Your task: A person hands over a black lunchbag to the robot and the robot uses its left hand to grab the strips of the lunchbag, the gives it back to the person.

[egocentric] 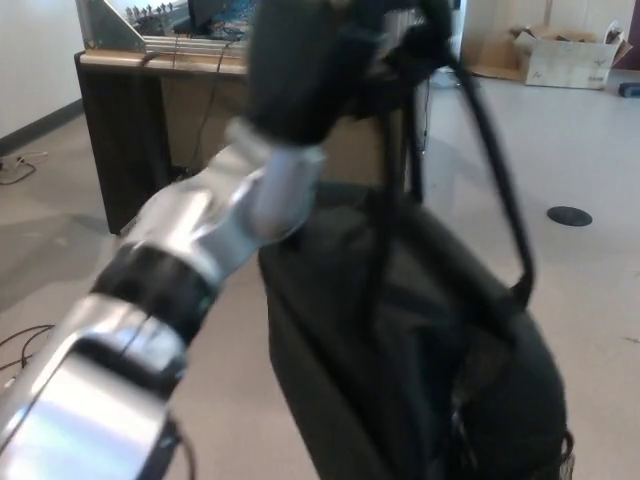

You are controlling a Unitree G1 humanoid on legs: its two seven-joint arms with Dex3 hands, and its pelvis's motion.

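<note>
One hand holds the lunchbag up by its straps

One arm of the robot fills the left part of the head view, silver and black, rising from the bottom left corner toward the top middle. At its end the left hand (305, 65) is blurred, but its black fingers look clenched around the straps (490, 150) of the black lunchbag (420, 350). The right hand does not show.

The lunchbag hangs in the air below the hand, touching no surface. Its long axis is close to vertical, a little tilted, with the top toward the hand and the bottom running out of the picture at the lower edge. The straps go up from the bag body to the hand; one of them makes a long bend on the right side, down to the bag's right shoulder. The bag covers most of the grey floor (590, 290) in the middle.

Behind the arm stands a dark desk (125, 130) with a light top edge and a metal frame on it. Near the top right corner a cardboard box (570, 60) lies on the floor, and a round black disc (570, 215) sits in the floor close to the right edge.
</note>
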